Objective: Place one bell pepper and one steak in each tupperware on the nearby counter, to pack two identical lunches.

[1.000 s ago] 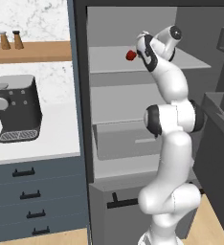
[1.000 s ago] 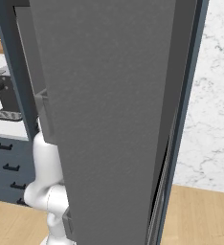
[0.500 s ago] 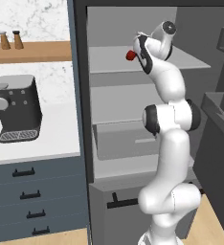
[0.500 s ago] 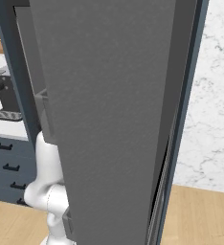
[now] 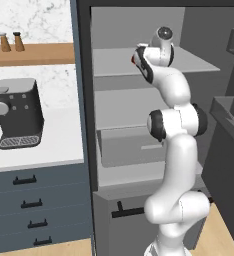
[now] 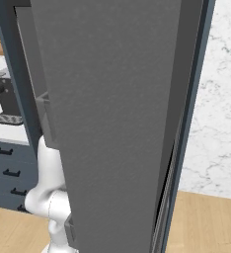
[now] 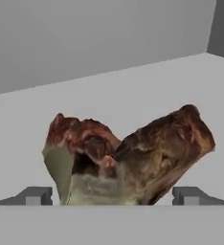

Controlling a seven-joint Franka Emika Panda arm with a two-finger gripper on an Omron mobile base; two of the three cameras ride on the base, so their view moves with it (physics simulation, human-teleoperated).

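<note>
In the hand view we look straight at the steak (image 7: 128, 160), a lumpy brown piece mottled with dark red along its upper left ridge and pale tan to greenish-grey on its lower left face. It has two humps: a lower, redder one on the left and a taller, darker brown one rising to the right, with a dark crease between them. It lies on a flat light-grey fridge shelf (image 7: 133, 91), directly in front of our hand (image 7: 111, 195) and between the lines of the two fingertips (image 7: 35, 195), whose grey tips stand well apart on either side of the meat's lower edge. The hand is wide open and grips nothing; we cannot tell whether either tip touches the steak. Behind the steak the shelf runs back to a plain grey rear wall. In the left base view our hand (image 5: 139, 56) is raised to the upper shelf (image 5: 114, 62) inside the open fridge, with a small patch of red showing just at the wrist, too small for us to name. Away to the hand's left and lower, outside the fridge, the white desk (image 5: 44, 150) carries a dark coffee machine (image 5: 16, 112) above blue-grey drawers (image 5: 34, 205) with black bar handles. In the right base view the grey fridge door (image 6: 117, 113) stands across most of the frame.
</note>
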